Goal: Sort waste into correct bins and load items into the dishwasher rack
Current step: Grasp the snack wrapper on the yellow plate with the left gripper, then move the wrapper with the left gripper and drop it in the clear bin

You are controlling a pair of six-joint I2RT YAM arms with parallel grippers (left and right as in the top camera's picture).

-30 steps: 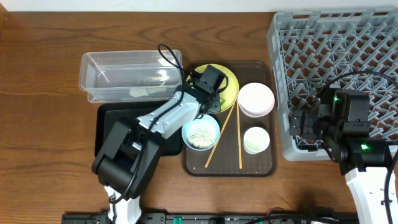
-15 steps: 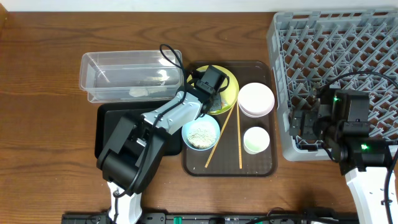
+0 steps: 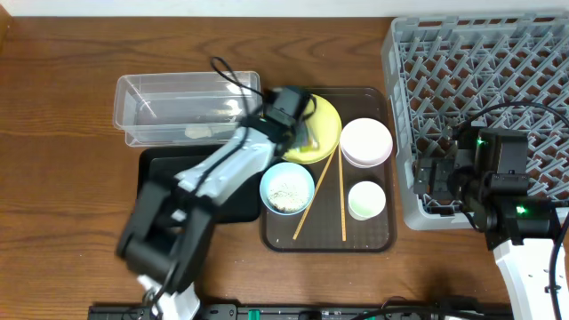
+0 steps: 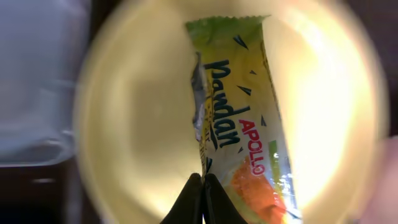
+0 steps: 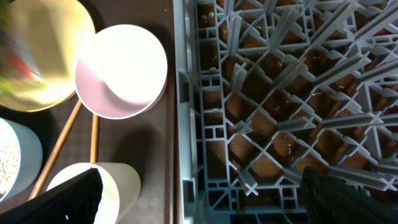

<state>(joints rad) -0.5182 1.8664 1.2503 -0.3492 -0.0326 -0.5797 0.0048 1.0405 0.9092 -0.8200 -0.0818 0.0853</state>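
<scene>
In the left wrist view my left gripper (image 4: 203,190) is shut on the edge of the green-yellow wrapper (image 4: 239,124) with an orange patch. It holds the wrapper above the blurred pale yellow plate (image 4: 137,124). From overhead, the left gripper (image 3: 300,129) hangs over the plate (image 3: 327,124). My right gripper (image 5: 205,199) stands open over the left edge of the grey dishwasher rack (image 5: 280,93); nothing is between its fingers. The pink bowl (image 3: 366,142), white cup (image 3: 366,200), blue bowl of rice (image 3: 286,188) and two chopsticks (image 3: 340,200) lie on the brown tray.
The clear tub (image 3: 187,107) stands at the back left, with the shallow black tray (image 3: 156,191) in front of it. The brown serving tray (image 3: 373,240) sits between them and the rack (image 3: 480,80). The right arm's base is at the front right.
The left gripper has shut on the wrapper and risen with it, shifting a little left and back over the plate. The right arm has not moved.
</scene>
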